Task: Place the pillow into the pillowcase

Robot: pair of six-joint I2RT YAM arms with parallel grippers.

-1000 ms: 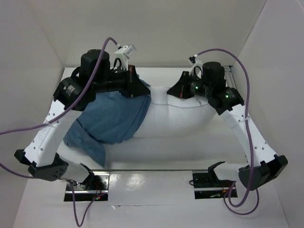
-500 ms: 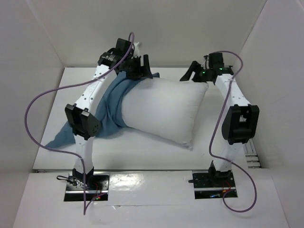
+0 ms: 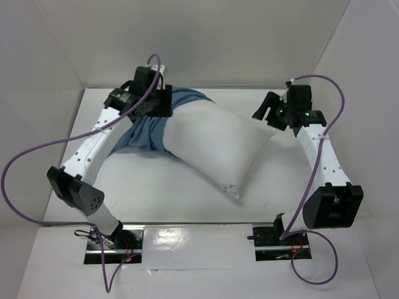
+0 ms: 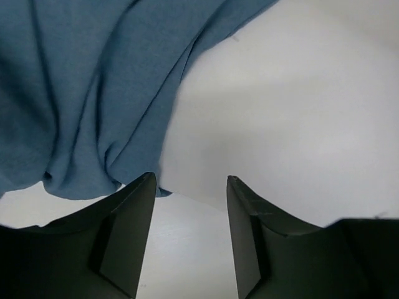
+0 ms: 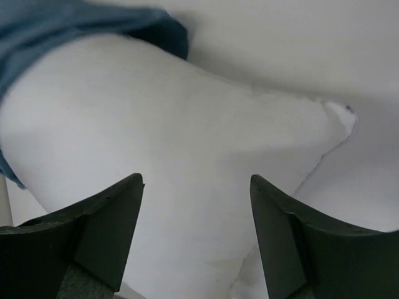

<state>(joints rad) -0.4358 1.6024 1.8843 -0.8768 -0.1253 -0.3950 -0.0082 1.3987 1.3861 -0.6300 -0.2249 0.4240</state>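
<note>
The white pillow lies slantwise on the table, one corner with a small tag pointing toward the near edge. Its far-left end is covered by the blue pillowcase, which bunches up at the back left. My left gripper hovers over that bunched cloth, open and holding nothing. In the left wrist view the pillowcase hangs just beyond the left gripper, beside the pillow. My right gripper stands open by the pillow's far-right corner. The right wrist view shows the pillow ahead of the open right gripper, and the pillowcase at top left.
White walls close the table in at the back and on both sides. Purple cables loop from both arms. The arm bases sit at the near edge.
Both grippers went from shut to open and let go of the cloth and pillow. The pillow dropped onto the table, and both arms drew back outward.
</note>
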